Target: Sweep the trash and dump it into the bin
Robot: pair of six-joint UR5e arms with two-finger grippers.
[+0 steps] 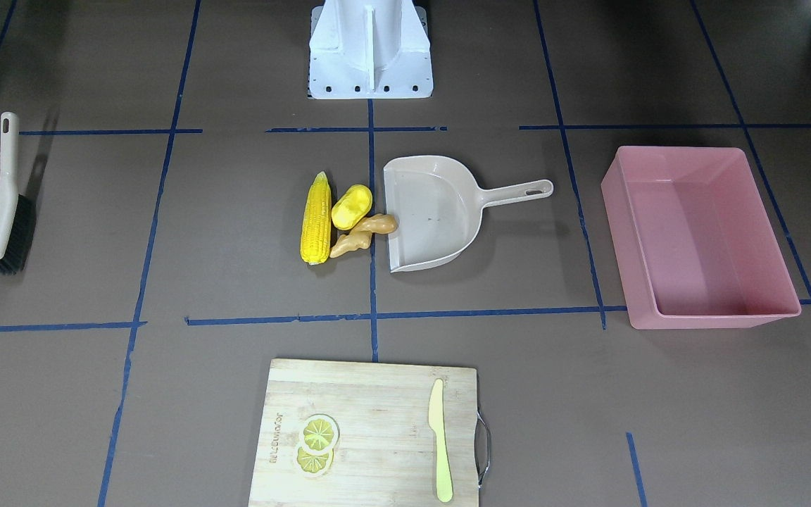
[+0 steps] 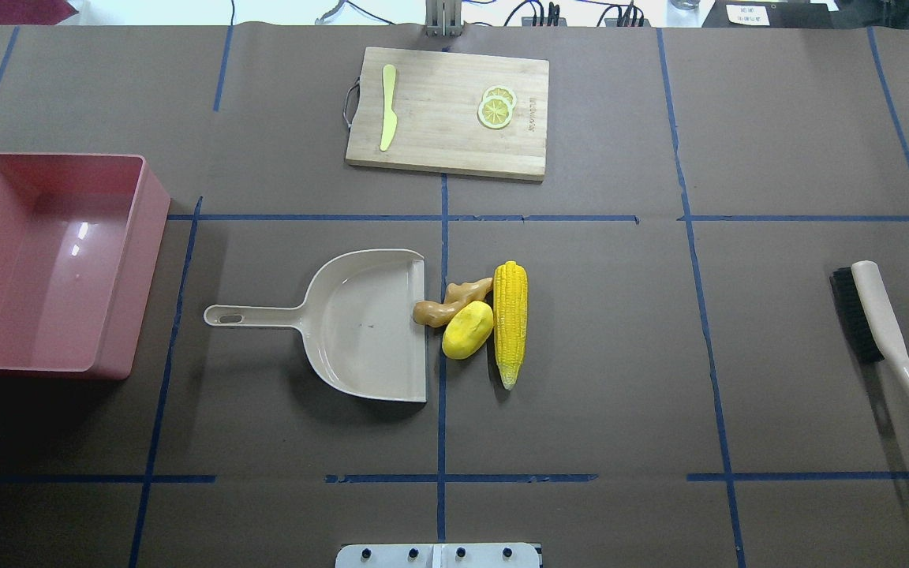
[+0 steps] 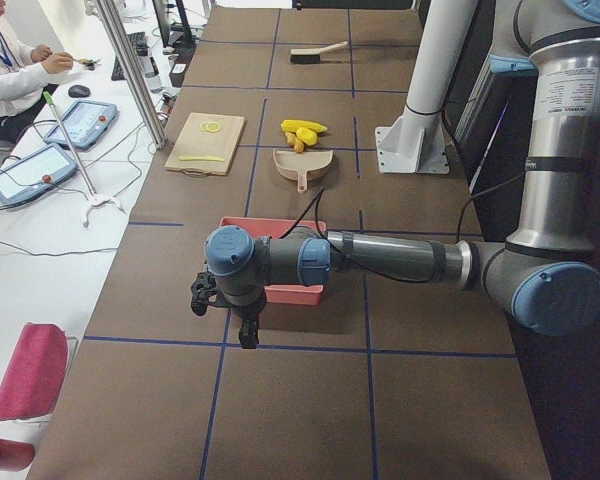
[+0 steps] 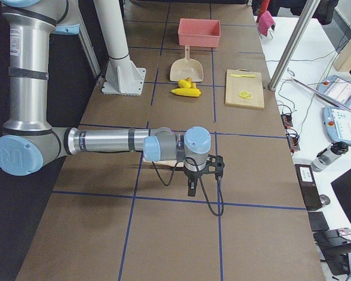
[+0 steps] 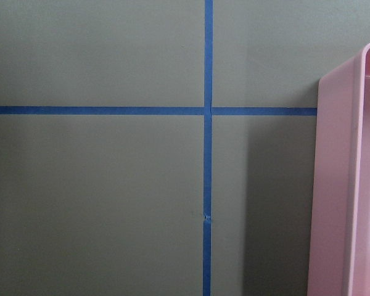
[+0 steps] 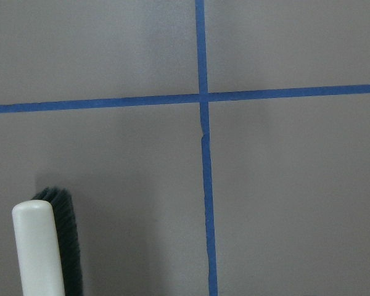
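Observation:
The trash lies together mid-table: a long yellow corn cob point(image 2: 510, 319), a stubby yellow potato-like lump point(image 2: 468, 330) and a tan ginger root point(image 2: 450, 302), whose end touches the mouth of the beige dustpan point(image 2: 360, 323). The pink bin point(image 2: 143, 268) stands empty at the table's left end. My left gripper point(image 3: 247, 333) hangs just outside the bin's left side; the left wrist view shows the bin's rim point(image 5: 333, 185). My right gripper point(image 4: 191, 187) hangs over the brush end; the right wrist view shows the brush point(image 6: 40, 246). I cannot tell whether either gripper is open or shut.
The beige brush point(image 2: 880, 331) with black bristles lies at the table's right end. A wooden cutting board point(image 2: 439, 118) at the far side holds a pale knife point(image 2: 387, 118) and lemon slices point(image 2: 495, 109). Blue tape lines cross the brown table. The robot's white base point(image 1: 370, 49) stands at the near edge.

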